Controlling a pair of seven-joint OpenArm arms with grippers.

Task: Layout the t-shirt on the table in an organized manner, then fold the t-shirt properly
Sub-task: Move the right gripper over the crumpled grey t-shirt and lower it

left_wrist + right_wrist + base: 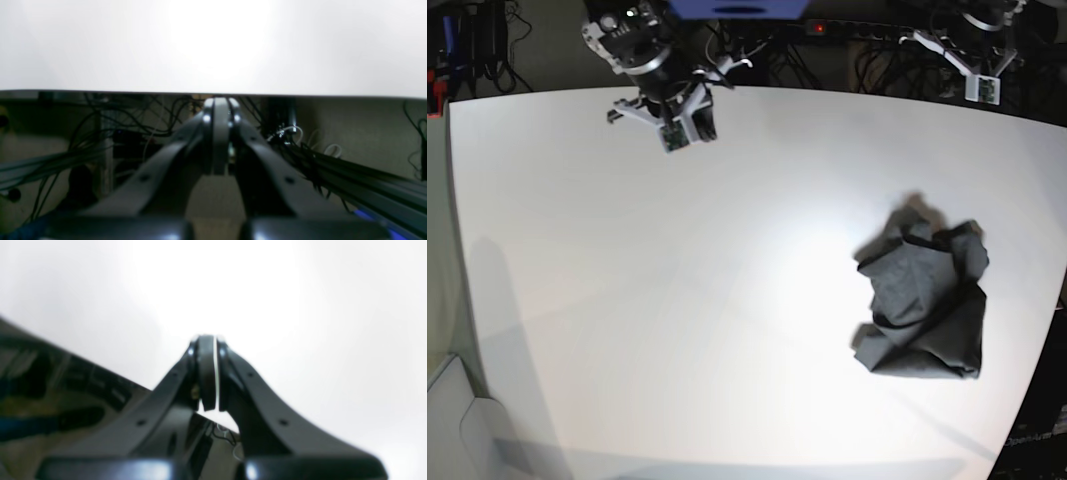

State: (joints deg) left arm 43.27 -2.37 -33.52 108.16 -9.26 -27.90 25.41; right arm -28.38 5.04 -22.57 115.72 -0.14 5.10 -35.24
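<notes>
Crumpled cloth is what you face: the t-shirt (924, 303) lies bunched in a dark heap at about four o'clock on the counter (677, 300), near its edge on that side, with folds stacked over one another and a darker band, probably the collar, curving across the upper part. Nothing is spread yet, so you have the whole laying-out step ahead of you.

Your two arms are back at the far edge, well apart from the shirt. The left pincer (220, 108) is clenched on nothing; its wrist view shows the tips pressed together, with only the counter's rim and cables beyond. In the base view it (982, 80) hangs at about one o'clock, just past the counter's far edge. The right pincer (208, 343) is likewise clenched and empty, with a thin line of light between the pads and bare white counter behind it; in the base view it (677, 125) hovers over the counter at about eleven o'clock.

Both arms are on the move, pincers closed simply because nothing needs holding. The heap lies on the left arm's side, but you would likely reach with the right arm first. You'll need to release both pincers before descending. Which layer is hem, sleeve or shoulder I cannot tell from the heap, so pick a corner carefully.
</notes>
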